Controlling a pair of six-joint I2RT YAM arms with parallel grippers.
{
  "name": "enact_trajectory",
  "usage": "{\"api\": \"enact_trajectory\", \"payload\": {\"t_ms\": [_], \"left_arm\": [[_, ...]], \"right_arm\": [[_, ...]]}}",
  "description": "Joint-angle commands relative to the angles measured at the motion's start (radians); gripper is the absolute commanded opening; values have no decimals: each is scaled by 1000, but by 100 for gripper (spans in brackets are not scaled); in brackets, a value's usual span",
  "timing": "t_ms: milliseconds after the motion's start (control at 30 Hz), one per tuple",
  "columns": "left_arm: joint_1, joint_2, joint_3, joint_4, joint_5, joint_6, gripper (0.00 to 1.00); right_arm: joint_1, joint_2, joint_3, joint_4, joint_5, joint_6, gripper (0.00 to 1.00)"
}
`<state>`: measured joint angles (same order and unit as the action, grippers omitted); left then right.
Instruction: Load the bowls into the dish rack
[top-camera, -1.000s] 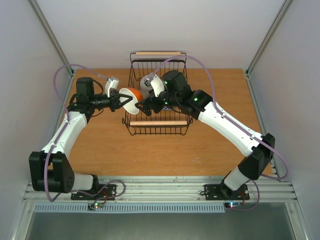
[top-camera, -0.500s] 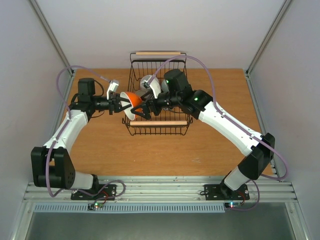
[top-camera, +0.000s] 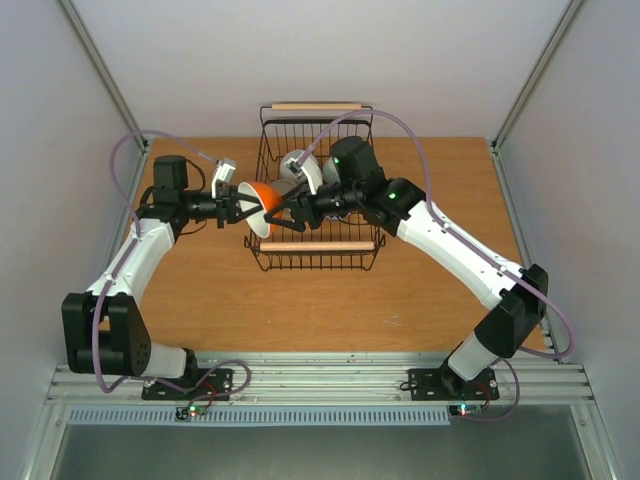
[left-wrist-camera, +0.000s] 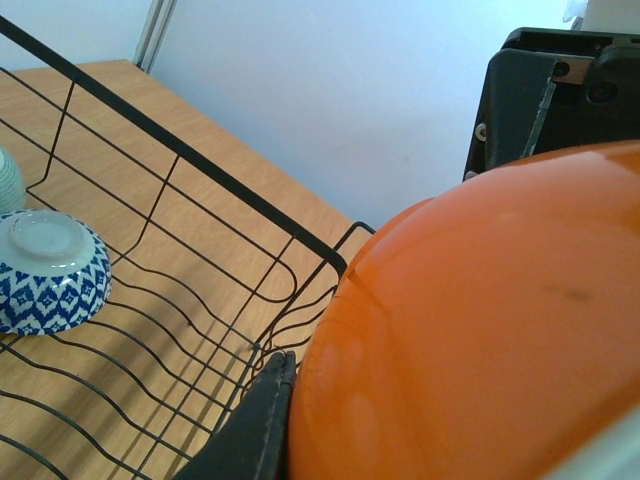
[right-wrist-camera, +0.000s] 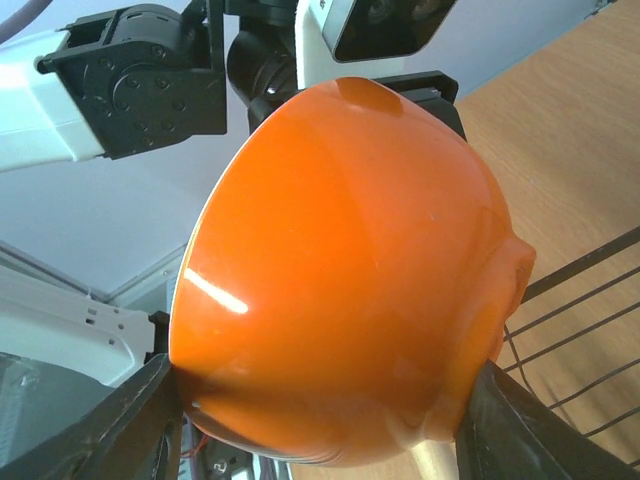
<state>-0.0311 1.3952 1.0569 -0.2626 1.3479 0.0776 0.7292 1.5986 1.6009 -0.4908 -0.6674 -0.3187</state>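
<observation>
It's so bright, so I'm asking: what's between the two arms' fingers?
An orange bowl, over the dish rack's edge, between left fingers and right fingers; the top view shows it.

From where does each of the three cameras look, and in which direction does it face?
Top external: above and behind the robot, looking down; shows both arms, left claw, right claw, dish rack.
Left wrist: faces across the rack's floor; one own finger beside the orange bowl.
Right wrist: faces the left arm; own fingers flank the bowl.
Shared: all three show the orange bowl.
</observation>
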Motion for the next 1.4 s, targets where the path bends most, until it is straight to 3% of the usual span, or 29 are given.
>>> {"api": "enact_trajectory", "payload": {"t_ms": [0, 67, 167, 233, 333, 433, 600, 967, 1367], "left_arm": [[-1, -14, 37, -2, 206, 16, 0], [-1, -14, 38, -4, 207, 16, 0], [-1, -14, 38, -7, 199, 12, 8], [-1, -13, 38, -7, 187, 9, 23], [-1, -14, 37, -7, 167, 5, 58], [-1, -20, 32, -4, 161, 8, 69], [-1, -42, 23, 4, 89, 11, 74], [-1, -50, 23, 13, -315, -6, 75], [0, -56, 21, 21, -450, -19, 75]], "right_arm": [[-40, 22, 27, 0, -21, -37, 15], [-41, 30, 35, -2, -28, -36, 2], [-40, 37, 36, 5, -26, -35, 1], [-40, 38, 33, 12, -3, -36, 1], [-41, 32, 30, 17, 81, -45, 1], [-50, 39, 31, 13, 170, -56, 1], [-58, 67, 70, -61, 320, -105, 1], [-59, 161, 234, -262, 700, -150, 1], [-57, 265, 321, -401, 785, -176, 1]]}}
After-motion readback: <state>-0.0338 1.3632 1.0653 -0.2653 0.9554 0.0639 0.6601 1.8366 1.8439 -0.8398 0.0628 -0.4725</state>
